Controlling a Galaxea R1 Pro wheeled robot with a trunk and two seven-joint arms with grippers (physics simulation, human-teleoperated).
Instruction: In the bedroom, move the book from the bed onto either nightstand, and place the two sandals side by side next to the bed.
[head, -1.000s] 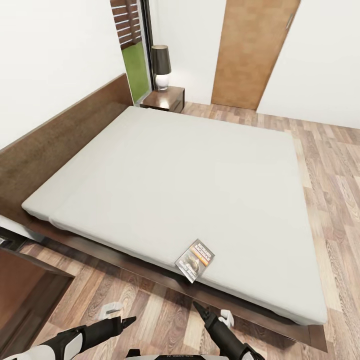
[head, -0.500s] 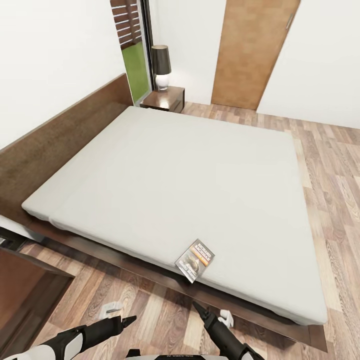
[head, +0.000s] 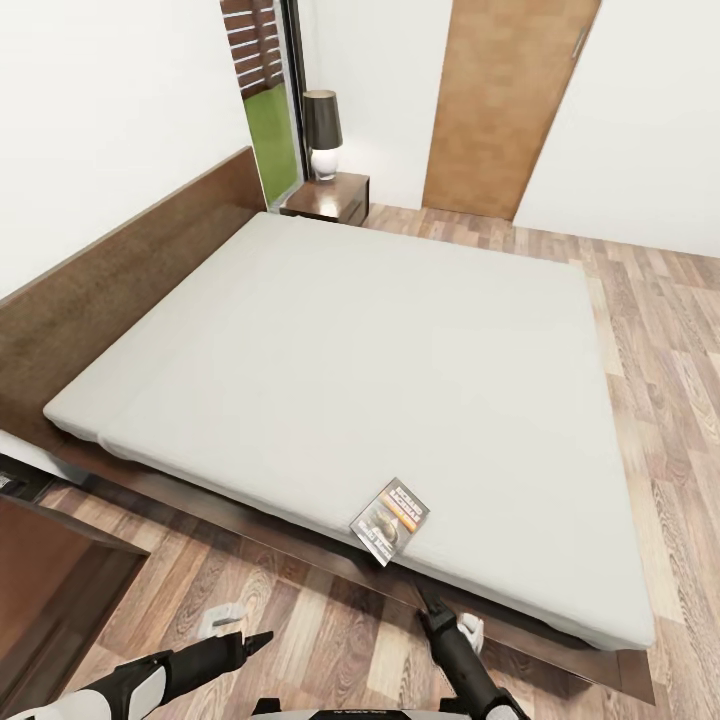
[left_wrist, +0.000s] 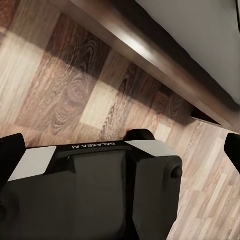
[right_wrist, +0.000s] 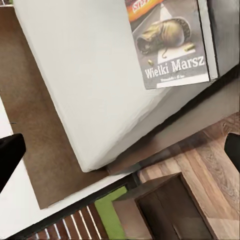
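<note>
At the near edge of the head view, the robot's two dark arms reach forward over a brown wood-plank floor. The left hand points toward the bed just above the floor; in this view its fingers look pressed together into a point, but the left wrist view shows dark fingertips at opposite edges, so the hand is spread. That wrist view also looks down on the robot's own dark body, which bears white lettering reading "GALAXEA AI". The right hand is raised against the bed's dark frame, right below the book; in the right wrist view its fingertips sit far apart at the two sides, spread and holding nothing.

The book lies flat on the off-white mattress of the bed, at its near edge, a little tilted. The right wrist view shows its cover closely: an orange band, a dark picture of a worn boot, and white words "Wielki Marsz".

To the near left stands a reddish-brown nightstand. Beyond the bed, beside the headboard, a second nightstand carries a lamp with a dark shade. Behind it are a window on green lawn, white walls and a brown door.
</note>
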